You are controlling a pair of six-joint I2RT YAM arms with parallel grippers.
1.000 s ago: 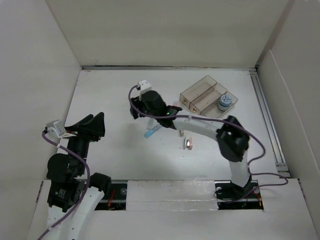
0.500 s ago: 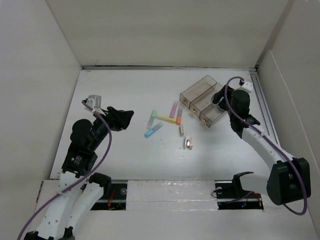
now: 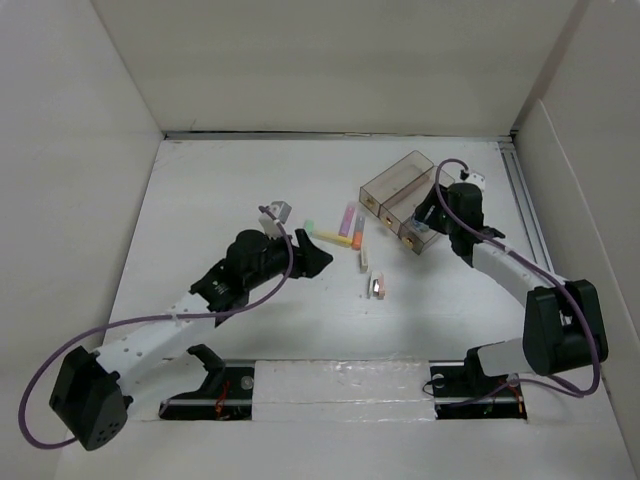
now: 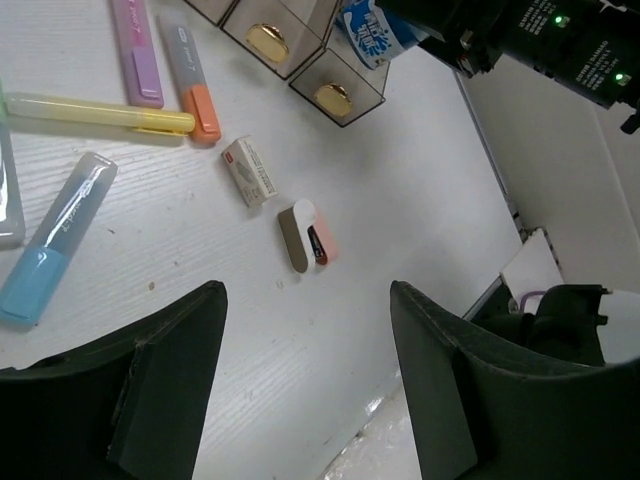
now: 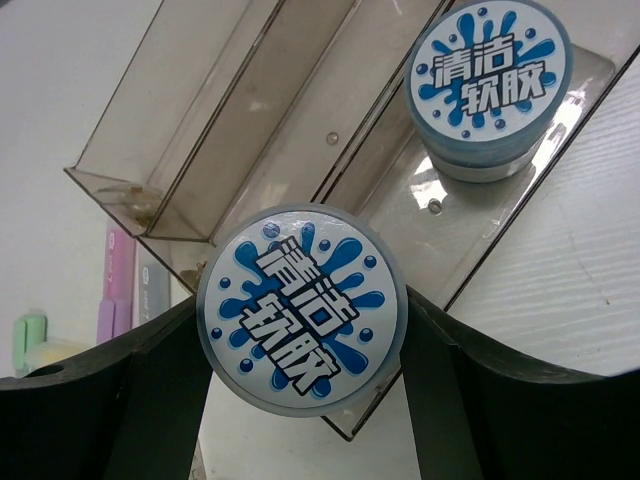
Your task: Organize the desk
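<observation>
Matte white desk (image 3: 200, 200) under everything, filling the floor of the top view from the arm bases at 6 o'clock to the back wall at 12. Long axis seemingly 9 to 3 o'clock, near long edge along the bases, though perspective leaves this unsure. Surface flat and level, with faint grain and a few dark specks in the left wrist view. Upright white wall panels (image 3: 330, 60) at 9, 12 and 3 o'clock; metal rail (image 3: 530, 230) along the 3 o'clock edge. Left gripper (image 3: 318, 258) near desk centre, pointed toward 3 o'clock, jaws spread wide with nothing between, hovering over bare desk. Just beyond it, all flat on the surface: blue highlighter (image 4: 50, 240), yellow highlighter (image 4: 100, 110), purple highlighter (image 4: 135, 50), orange-capped grey marker (image 4: 190, 70), small white eraser (image 4: 250, 172), and a small brown, white and pink item (image 4: 305, 235), kind unclear. Clear compartment tray (image 3: 395, 185) at 1 o'clock from centre, set diagonally. Right gripper (image 3: 428, 218) at the tray's 4 o'clock corner, jaws pinching a round tub (image 5: 302, 310) with a blue-and-white splash label, one finger on each side. Second matching tub (image 5: 488, 75) inside one tray compartment, at 1 o'clock in the right wrist view.
</observation>
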